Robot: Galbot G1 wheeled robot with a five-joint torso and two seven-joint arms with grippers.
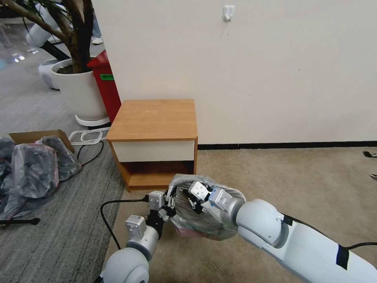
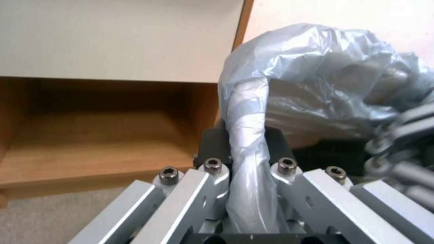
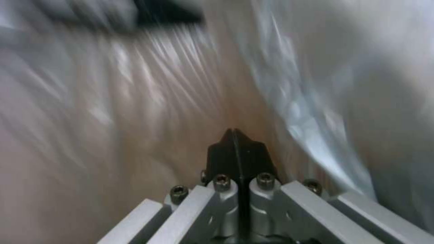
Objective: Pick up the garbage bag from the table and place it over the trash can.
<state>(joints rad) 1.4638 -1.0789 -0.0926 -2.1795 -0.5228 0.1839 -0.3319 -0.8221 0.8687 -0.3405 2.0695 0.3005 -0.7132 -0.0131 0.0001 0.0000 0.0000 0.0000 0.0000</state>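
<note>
Both grippers low, near me: left gripper (image 2: 246, 159) pinches bag (image 1: 204, 220) edge, right gripper (image 3: 237, 149) pressed together inside. I'd spread mouth evenly, w/o tearing.

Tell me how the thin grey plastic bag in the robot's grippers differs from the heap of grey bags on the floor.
The thin grey plastic bag is one bag, in front of the wooden nightstand; the heap of grey bags is bulkier, left of it. The left gripper clamps the single bag, with the shut right gripper inside it; the heap lies untouched on the carpet. Both are translucent grey plastic.
</note>
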